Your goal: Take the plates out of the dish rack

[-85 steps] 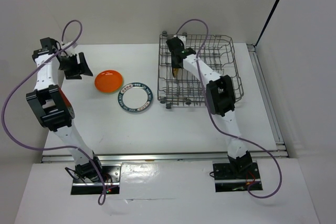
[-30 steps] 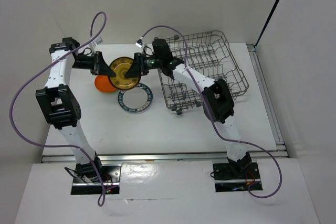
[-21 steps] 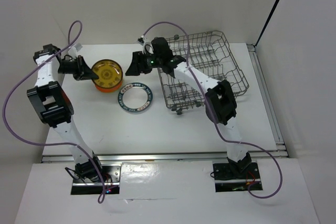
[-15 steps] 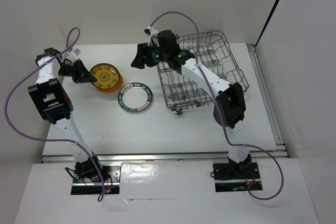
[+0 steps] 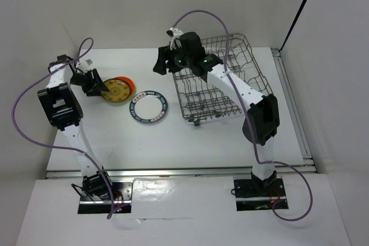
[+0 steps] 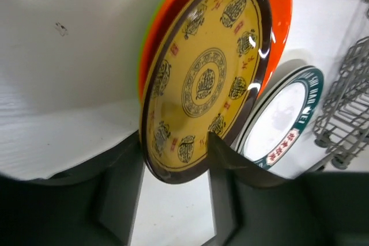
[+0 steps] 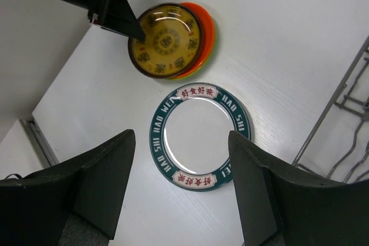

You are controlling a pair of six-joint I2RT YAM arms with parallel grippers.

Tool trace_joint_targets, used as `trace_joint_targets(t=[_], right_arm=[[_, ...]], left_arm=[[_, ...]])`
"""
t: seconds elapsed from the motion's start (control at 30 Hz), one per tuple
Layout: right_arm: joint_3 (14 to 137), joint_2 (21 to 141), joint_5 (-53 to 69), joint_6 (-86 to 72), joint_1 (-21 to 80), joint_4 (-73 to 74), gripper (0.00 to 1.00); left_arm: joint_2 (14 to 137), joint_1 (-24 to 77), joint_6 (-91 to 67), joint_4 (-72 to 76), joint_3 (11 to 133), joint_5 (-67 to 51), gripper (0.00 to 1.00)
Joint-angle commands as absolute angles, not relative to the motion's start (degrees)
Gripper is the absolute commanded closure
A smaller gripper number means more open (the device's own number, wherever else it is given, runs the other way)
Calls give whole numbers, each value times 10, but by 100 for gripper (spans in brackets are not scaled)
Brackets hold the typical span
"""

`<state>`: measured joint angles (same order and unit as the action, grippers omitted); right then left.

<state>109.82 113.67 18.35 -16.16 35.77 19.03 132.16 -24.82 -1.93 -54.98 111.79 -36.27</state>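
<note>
The amber-yellow patterned plate point(image 5: 117, 89) point(image 6: 204, 79) lies tilted on the orange plate point(image 5: 127, 81) point(image 6: 278, 10) at the table's left. A thin lime-green edge point(image 6: 142, 79) shows beneath them. My left gripper point(image 5: 94, 83) point(image 6: 173, 200) is open, and its jaws straddle the yellow plate's near rim. The white plate with the dark patterned rim point(image 5: 148, 106) point(image 7: 200, 136) lies flat beside the stack. My right gripper point(image 5: 160, 61) point(image 7: 181, 142) hangs open and empty above the table, between that plate and the grey wire dish rack point(image 5: 225, 76).
White walls close in the back and left, near my left arm. A metal rail point(image 5: 291, 102) runs along the table's right side. Purple cables point(image 5: 202, 15) loop above both arms. The rack's corner and wheels point(image 6: 340, 113) stand just right of the white plate.
My right gripper let go of the yellow plate and drew back toward the rack. My left arm carried the plate down onto the orange plate, and its jaws have opened.
</note>
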Motion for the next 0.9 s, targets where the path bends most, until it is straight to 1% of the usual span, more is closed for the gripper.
trace_joint_targets(t=[0.0, 0.17, 0.23, 0.3, 0.33, 0.43, 0.47, 0.5, 0.53, 0.57, 0.63, 0.7, 0.77, 0.87], right_arm=[[1097, 1093, 147, -151, 359, 218, 27], [1079, 1072, 125, -146, 353, 240, 27], [1079, 1065, 73, -139, 353, 264, 27], [1085, 1059, 6, -175, 336, 305, 27], [1085, 1048, -33, -188, 305, 343, 27], [1049, 1029, -48, -212, 236, 384, 27], [1037, 1022, -48, -212, 188, 395, 27], [1037, 1022, -55, -212, 162, 414, 27], [1031, 1022, -67, -212, 116, 421, 27], [1031, 1022, -78, -202, 97, 421, 26], [1016, 1022, -107, -181, 63, 429, 26], [1009, 1027, -134, -162, 16, 429, 22], [1009, 1056, -142, -150, -25, 429, 21], [1009, 1085, -142, -144, -63, 429, 19]], left_arm=[[1318, -242, -18, -551, 1135, -345, 36], [1306, -236, 9, -551, 1122, -316, 25], [1301, -229, 14, -562, 1128, -304, 24], [1301, -223, 31, -574, 1136, -287, 24], [1289, -223, 31, -574, 1136, -280, 24], [1267, -218, 36, -560, 1130, -246, 22], [1249, -218, 41, -560, 1130, -233, 21], [1241, -213, 41, -553, 1130, -233, 14], [1234, -213, 41, -547, 1130, -227, 10], [1227, -213, 47, -547, 1130, -227, 5], [1219, -213, 53, -547, 1135, -232, 1], [1219, -207, 58, -559, 1142, -232, 1], [1214, -207, 58, -565, 1142, -232, 1], [1208, -207, 58, -570, 1136, -237, 1]])
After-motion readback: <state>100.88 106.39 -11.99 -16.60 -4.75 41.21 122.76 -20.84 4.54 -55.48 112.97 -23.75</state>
